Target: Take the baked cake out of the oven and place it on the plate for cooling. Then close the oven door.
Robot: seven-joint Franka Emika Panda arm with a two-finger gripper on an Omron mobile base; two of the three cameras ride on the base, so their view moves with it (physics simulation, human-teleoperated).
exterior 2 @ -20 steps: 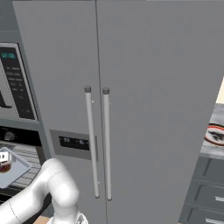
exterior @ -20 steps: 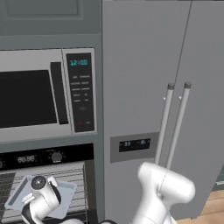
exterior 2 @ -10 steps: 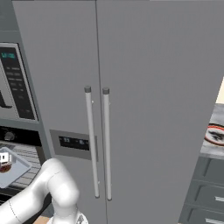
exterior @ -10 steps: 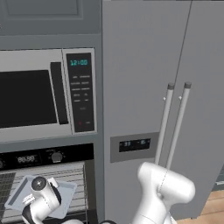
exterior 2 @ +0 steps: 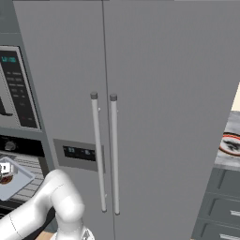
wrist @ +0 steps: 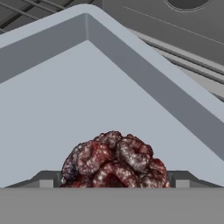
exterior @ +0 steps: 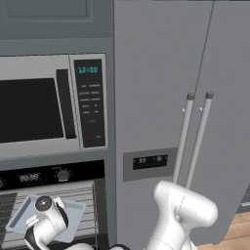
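I read 12:00 on the microwave (exterior: pixel 88 70), my jaws straddle the cake (wrist: pixel 114 159) in the tray (wrist: pixel 52 109), grip unclear

Count from my position: one baked cake (wrist: pixel 114 159), one baking tray (wrist: pixel 65 100), one oven (exterior: pixel 53 177), one microwave (exterior: pixel 49 105), one two-door fridge (exterior 2: pixel 140 93) with two handles (exterior 2: pixel 97 152), one plate (exterior 2: pixel 230 144).

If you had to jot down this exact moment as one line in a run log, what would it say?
stage: grasping cake | gripper: open, fingertips either side of baked cake | cake: on baking tray, inside oven | plate: on counter at right
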